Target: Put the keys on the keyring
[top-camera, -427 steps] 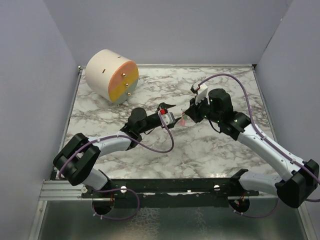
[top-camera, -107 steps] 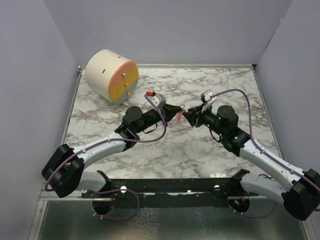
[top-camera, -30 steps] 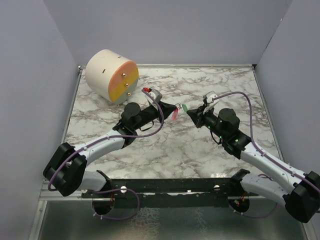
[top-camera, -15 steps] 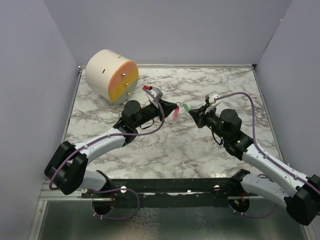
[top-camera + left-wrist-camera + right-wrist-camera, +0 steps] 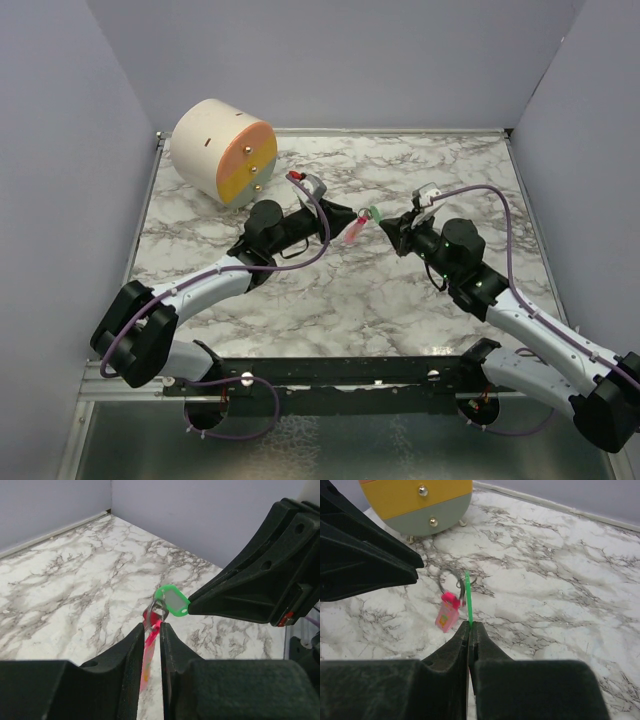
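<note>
Left claw (image 5: 152, 627): the jaws stand a slit apart, and the pink key (image 5: 149, 652) shows in the gap. Whether they pinch anything cannot be told. The ring (image 5: 156, 611) sits just past the fingertips, raised above the table (image 5: 330, 290) near its middle. The pink key hangs from the ring and looks already threaded. The green key (image 5: 172, 601) meets the ring with one end; whether it is fully on cannot be told. Right claw (image 5: 469, 625): closed on the green key's other end, which is seen edge-on in the right wrist view.

Step in hand, as judged: seat the green key on the ring.

1. Keep one claw fixed while the other moves.
2. Feed the key along the ring's curve, slowly.
3. Confirm the wire passes through the key's hole before release.
4. Never release both claws together, or the parts will drop.
</note>
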